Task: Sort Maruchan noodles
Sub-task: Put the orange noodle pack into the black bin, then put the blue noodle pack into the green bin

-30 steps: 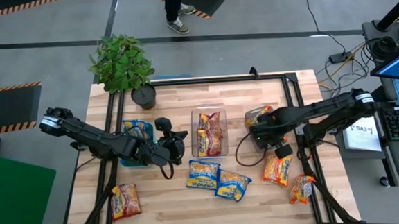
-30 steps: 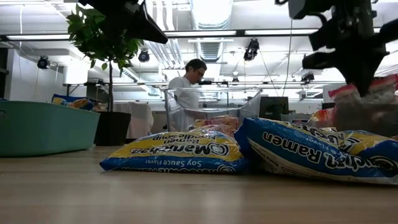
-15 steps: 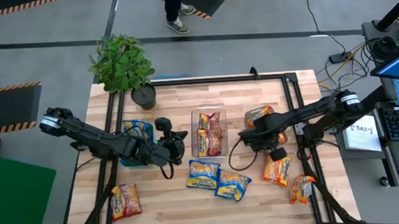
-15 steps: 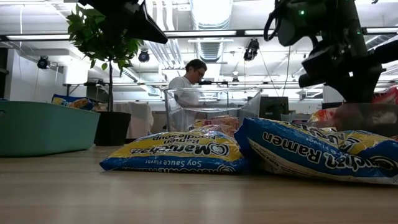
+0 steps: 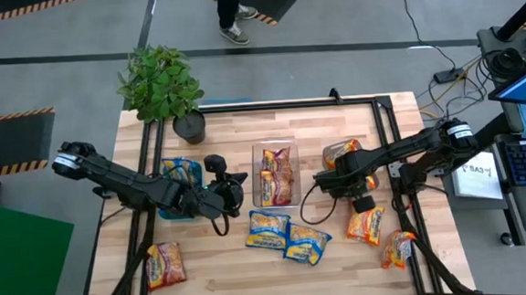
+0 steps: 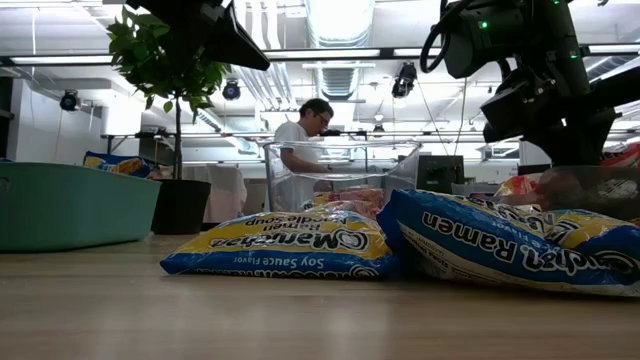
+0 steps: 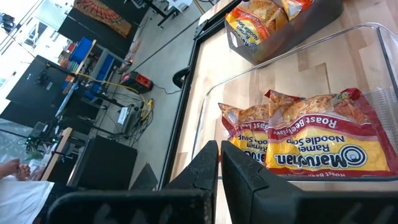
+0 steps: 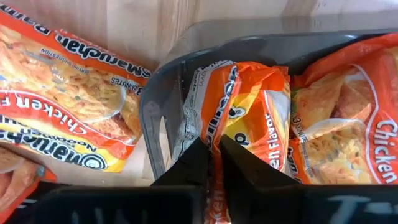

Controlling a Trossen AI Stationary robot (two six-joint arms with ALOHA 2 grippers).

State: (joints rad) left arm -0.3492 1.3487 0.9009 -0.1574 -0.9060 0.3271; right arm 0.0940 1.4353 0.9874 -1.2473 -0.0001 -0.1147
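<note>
My right gripper (image 5: 345,177) points down into the grey bin (image 8: 155,118) at the table's right and is shut on an orange Maruchan packet (image 8: 249,106). Another orange packet (image 8: 348,124) lies in that bin. My left gripper (image 5: 238,187) hangs shut and empty beside the clear bin (image 5: 256,175), which holds maroon-edged packets (image 7: 311,137). Two blue packets (image 5: 285,236) lie flat near the table's front middle. Two orange ones (image 5: 366,223) lie at the right front, and a maroon one (image 5: 165,263) at the left front. My right gripper pinches the orange packet's crimped edge (image 8: 213,134) between its two fingers, coming from above and pointing down. The packet stands on edge inside the grey bin, leaning against its wall; its lower end is hidden in the bin.
A teal bin (image 5: 178,185) with blue packets sits under the left arm. A potted plant (image 5: 160,85) stands at the far left corner. Black frame rails run along the table's edges. A person stands beyond the far edge (image 6: 300,150).
My right gripper has gone down with the orange packet, rolling a little. The packet, held above the grey bin a second ago, now stands inside it.
</note>
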